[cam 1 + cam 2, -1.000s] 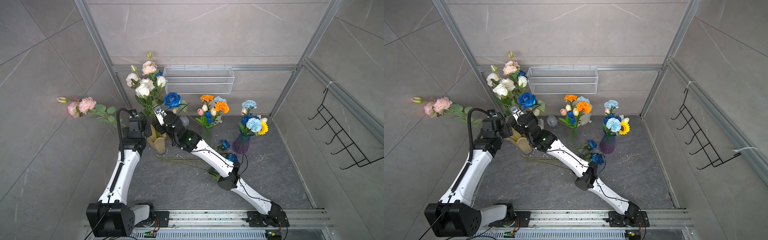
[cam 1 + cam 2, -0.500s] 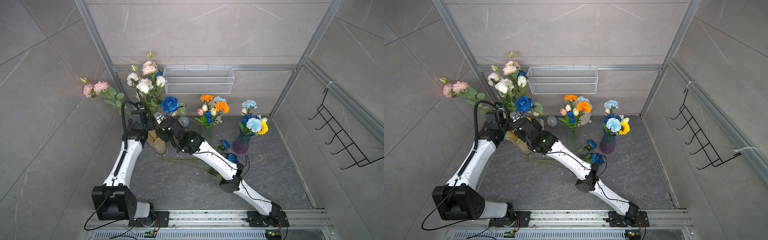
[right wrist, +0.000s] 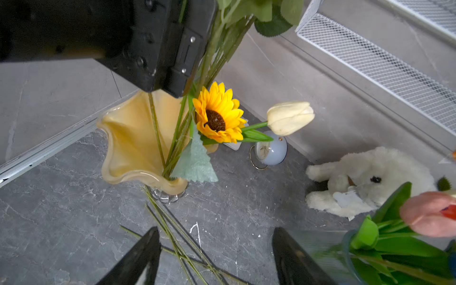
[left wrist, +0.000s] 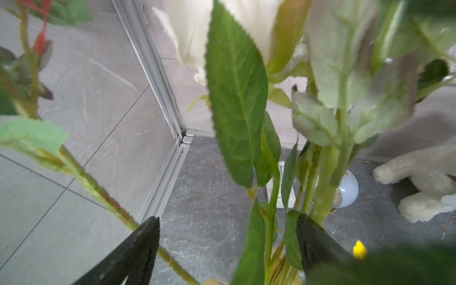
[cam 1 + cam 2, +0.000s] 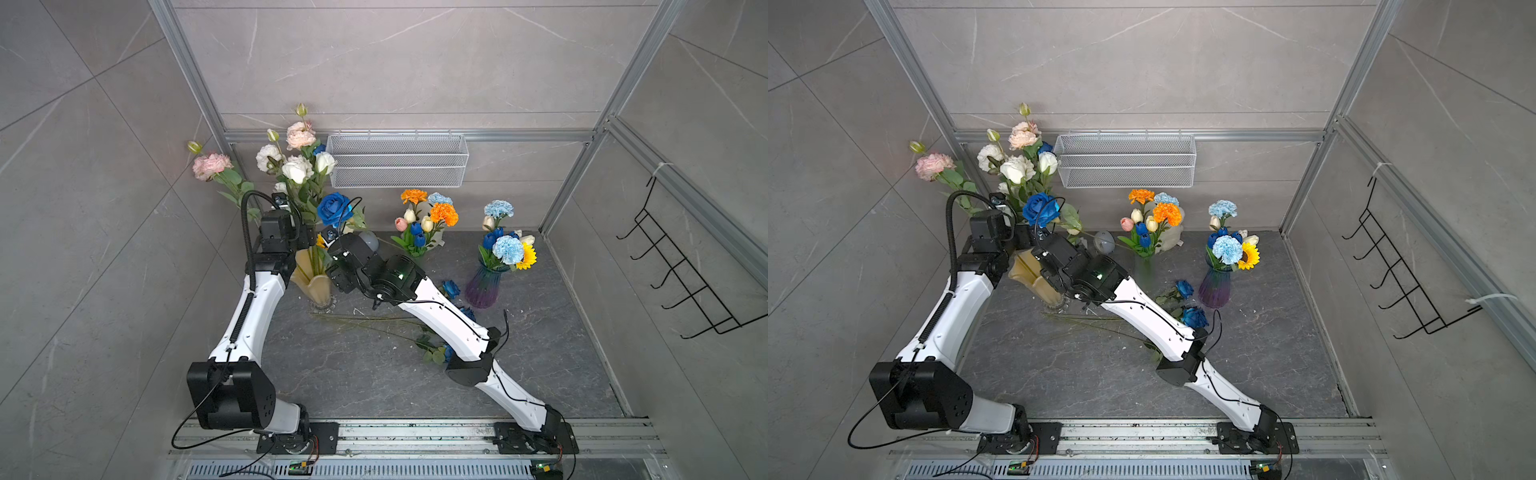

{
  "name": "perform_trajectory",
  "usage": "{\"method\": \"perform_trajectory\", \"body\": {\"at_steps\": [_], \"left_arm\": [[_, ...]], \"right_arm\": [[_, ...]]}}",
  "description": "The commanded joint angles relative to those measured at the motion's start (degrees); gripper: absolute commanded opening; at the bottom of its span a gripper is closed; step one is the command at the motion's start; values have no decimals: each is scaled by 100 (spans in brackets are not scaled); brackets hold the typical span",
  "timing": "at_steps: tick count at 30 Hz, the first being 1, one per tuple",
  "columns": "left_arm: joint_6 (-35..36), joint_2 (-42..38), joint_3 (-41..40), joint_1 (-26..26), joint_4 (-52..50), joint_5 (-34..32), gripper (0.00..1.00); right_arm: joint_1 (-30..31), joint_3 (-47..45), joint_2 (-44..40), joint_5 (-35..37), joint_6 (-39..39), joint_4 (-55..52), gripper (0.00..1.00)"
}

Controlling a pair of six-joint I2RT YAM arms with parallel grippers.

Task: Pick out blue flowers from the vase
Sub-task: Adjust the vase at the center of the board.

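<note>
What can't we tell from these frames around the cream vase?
- Blue rose stem: in both top views the right arm hides where it runs toward the cream vase.
- Left gripper: open around stems in the left wrist view; blur hides any contact.
- Blue roses on the floor: that arm covers some in a top view; count unclear.
- Small blue bloom: white blooms hide most of it; kind unclear.

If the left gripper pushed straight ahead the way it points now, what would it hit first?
Most likely the leafy green stems between the left gripper's open fingers, though depth is unclear.
</note>
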Motion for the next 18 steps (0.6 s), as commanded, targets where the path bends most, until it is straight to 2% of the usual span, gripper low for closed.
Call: {"method": "perform_trajectory", "body": {"at_steps": [1,4,9,18], "left_arm": [[13,170,375,-4,389,295,88],[-4,332,520,-4,314,497,88],[-109,252,290,-4,627,801,87],[-106,-342,-326,-4,858,612,86]], "right_arm": [[42,368,-136,-54,183,-258,73],[17,364,-175,56,218,-329,72],[-97,368,-250,-111,319,-366,71],[-89,368,-35,-721,218,-15,70]]}}
